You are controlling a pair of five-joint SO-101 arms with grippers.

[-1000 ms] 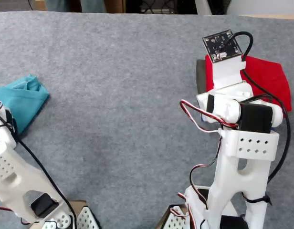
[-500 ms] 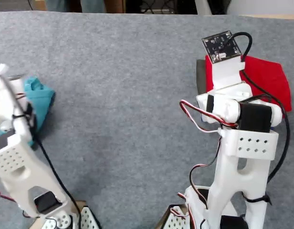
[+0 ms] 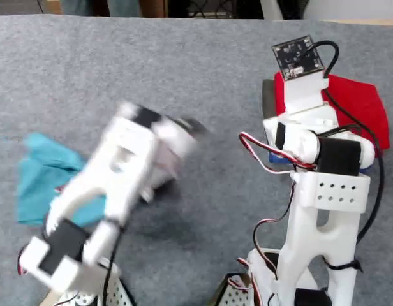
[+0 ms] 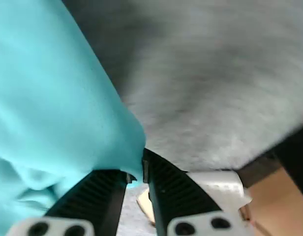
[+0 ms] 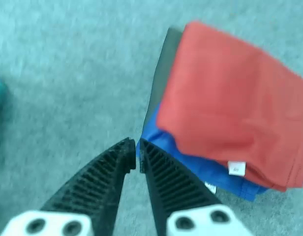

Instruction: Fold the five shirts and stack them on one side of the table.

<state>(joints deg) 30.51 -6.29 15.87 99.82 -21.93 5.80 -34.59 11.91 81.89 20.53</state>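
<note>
Risk notes, current state.

- Teal shirt (image 3: pixel 40 185) lies crumpled and unfolded on the left side of the grey felt counter (image 3: pixel 184 70), well apart from the stack. The left arm (image 3: pixel 120 172) leans over its inner edge.
- Left jaws: clamped on a thin fold at the edge of the teal shirt (image 4: pixel 48 98), with just a sliver of cloth between the tips.
- Right jaws: together, holding nothing, hovering just beside the near corner of the stack.
- Stack on the right side: red shirt (image 5: pixel 230 103) on top, blue shirt (image 5: pixel 191 167) under it, and a dark shirt (image 5: pixel 164 73) at the bottom. I count three layers. The layers sit offset, with the blue and dark edges poking out past the red shirt (image 3: pixel 356 102).

What I think could go wrong:

1. The pinch is shallow. If I pull across the felt, the drag may strip the fold out of the left jaws.
2. I am holding a single edge, so the shirt hangs bunched. Any fold made from this grip may come out skewed or doubled over.
3. The right jaws sit close to the stack corner. A small drop or sideways motion could catch the blue layer and push the red one further off.
4. The right arm stands over the stack. Bringing the teal shirt there without clearing it first risks the arms meeting.
5. A lumpy shirt laid on an already offset pile may tip it.
</note>
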